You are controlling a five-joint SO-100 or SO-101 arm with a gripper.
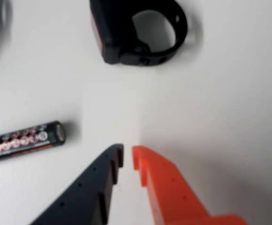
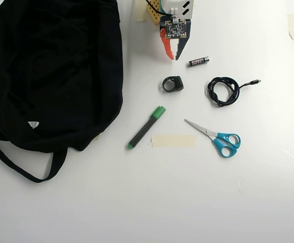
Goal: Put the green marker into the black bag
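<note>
Looking down the wrist view, I am seeing the claw [image 1: 128,157] hanging over bare table, its dark and orange fingers nearly together with only a thin gap between the tips — and nothing in them. A battery [image 1: 25,139] is lying to the left there, and a black ring-shaped clip [image 1: 138,32] ahead of it.

The marker [image 2: 146,127] is not showing in that view at all. Only the overhead view is giving it to me: lying flat and diagonal, green cap up-right, near the bag [image 2: 50,71] but apart from it, with a strip of tape [image 2: 173,140] just beside its lower end. That view also shows scissors [image 2: 215,137] and a coiled cable [image 2: 223,91] further right.

My worry is grabbing the wrong thing: the clip is sitting between the claw and the marker, the battery off to one side, and a blind descent could clamp or nudge either. The fingers would need opening first. The bag's mouth is probably folded shut — I cannot tell from above — so a drop could land on the fabric.
</note>
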